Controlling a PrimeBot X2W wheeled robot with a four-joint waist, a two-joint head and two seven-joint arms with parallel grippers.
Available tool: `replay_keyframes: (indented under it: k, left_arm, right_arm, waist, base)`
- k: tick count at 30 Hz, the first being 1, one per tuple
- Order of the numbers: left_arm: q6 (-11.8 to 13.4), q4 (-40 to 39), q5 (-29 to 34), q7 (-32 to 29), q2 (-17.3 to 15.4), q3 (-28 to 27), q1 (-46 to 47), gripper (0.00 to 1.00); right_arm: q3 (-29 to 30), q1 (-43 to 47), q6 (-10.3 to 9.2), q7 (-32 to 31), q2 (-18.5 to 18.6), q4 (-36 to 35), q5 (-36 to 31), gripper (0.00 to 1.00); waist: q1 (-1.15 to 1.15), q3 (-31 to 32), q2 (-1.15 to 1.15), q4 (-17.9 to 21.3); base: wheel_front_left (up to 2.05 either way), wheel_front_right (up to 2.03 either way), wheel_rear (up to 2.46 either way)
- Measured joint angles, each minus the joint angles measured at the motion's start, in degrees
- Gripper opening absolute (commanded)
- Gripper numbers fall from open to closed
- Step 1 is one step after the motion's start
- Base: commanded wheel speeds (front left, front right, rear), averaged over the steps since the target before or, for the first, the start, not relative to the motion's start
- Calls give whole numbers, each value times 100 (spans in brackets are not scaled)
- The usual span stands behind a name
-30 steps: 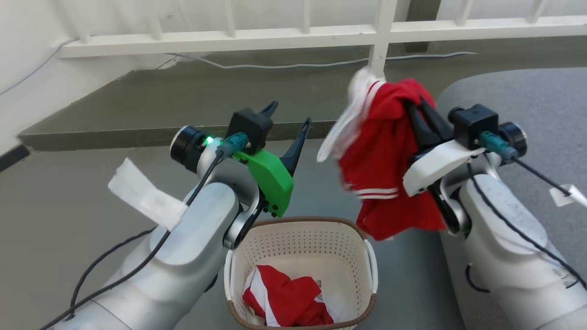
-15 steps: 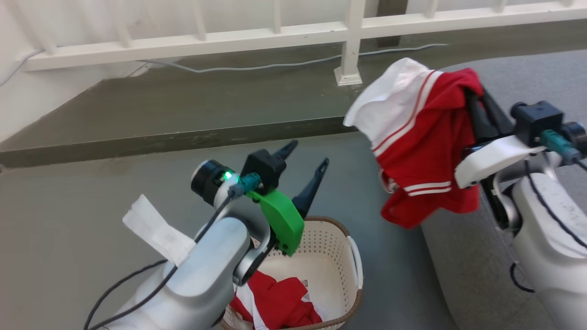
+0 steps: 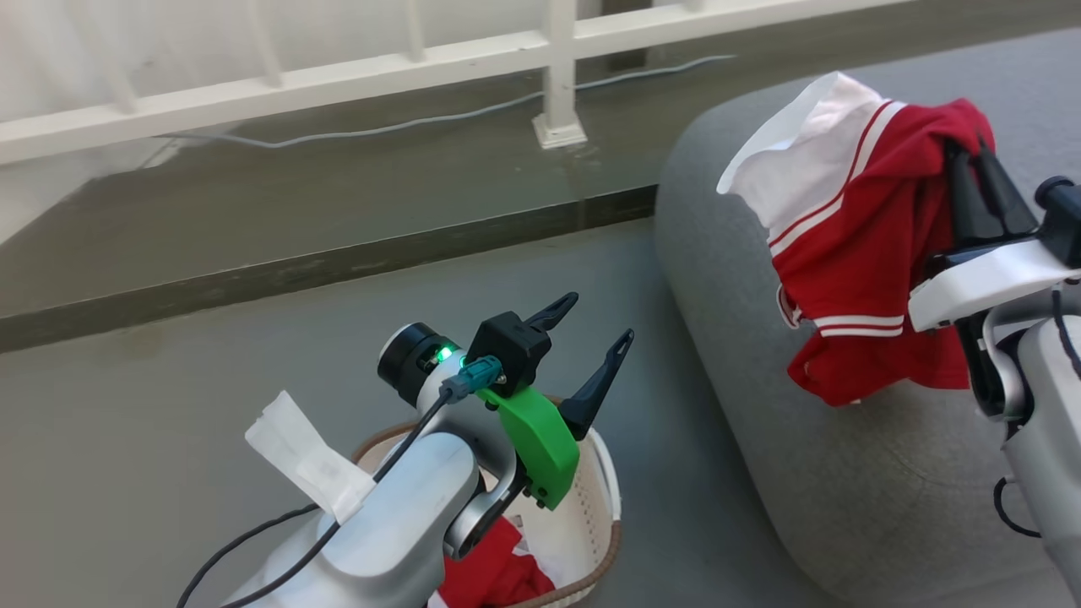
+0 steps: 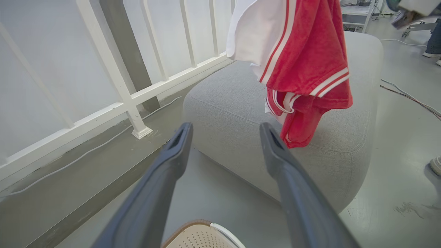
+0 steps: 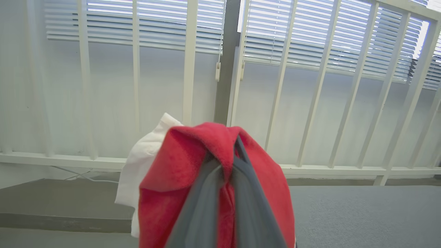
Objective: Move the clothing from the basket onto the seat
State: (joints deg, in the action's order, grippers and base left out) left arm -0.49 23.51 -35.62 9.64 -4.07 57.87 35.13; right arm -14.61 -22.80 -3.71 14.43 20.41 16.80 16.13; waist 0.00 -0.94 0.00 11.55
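A red-and-white garment of the clothing [image 3: 853,253] hangs from my right gripper [image 3: 967,156], which is shut on its top fold. It dangles over the left end of the grey seat [image 3: 811,456], its lower hem close to the cushion. The same garment [image 4: 303,58] hangs above the seat [image 4: 234,103] in the left wrist view, and drapes over my shut fingers [image 5: 224,193] in the right wrist view. My left gripper [image 3: 595,325] stands open and empty above the cream basket [image 3: 604,498]. More red clothing [image 3: 490,574] lies in the basket, partly hidden by my left arm.
A white railing [image 3: 338,80] runs along the back above a raised floor step [image 3: 296,270], with a cable [image 3: 439,118] lying on it. Cables [image 4: 410,96] and a person's shoe [image 4: 436,163] are on the floor beyond the seat.
The camera has swung right, bringing the seat into fuller view. My right gripper has carried the hanging garment from beside the seat to over it. The left gripper stays open over the basket.
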Motion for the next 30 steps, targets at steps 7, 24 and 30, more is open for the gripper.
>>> replay_keyframes:
  k: [7, 24, 30]
  left_arm:
    - [1, -105, 9, 5, 1, 46, -4, 100]
    - [57, -304, 164, -65, -8, 155, 28, 100]
    - [57, -369, 207, -165, -34, 180, 171, 100]
  right_arm:
    - [131, 64, -44, -1, 125, -337, 10, 0]
    - [375, 357, -94, 0, 132, -715, 211, 0]
    - [444, 293, -67, 0, 194, -716, 260, 0]
  waist:
    - [0, -111, 0, 427]
    - [0, -648, 0, 1278]
    - [0, -908, 0, 1318]
  base:
    - [0, 0, 0]
    - [0, 0, 0]
    - [0, 0, 0]
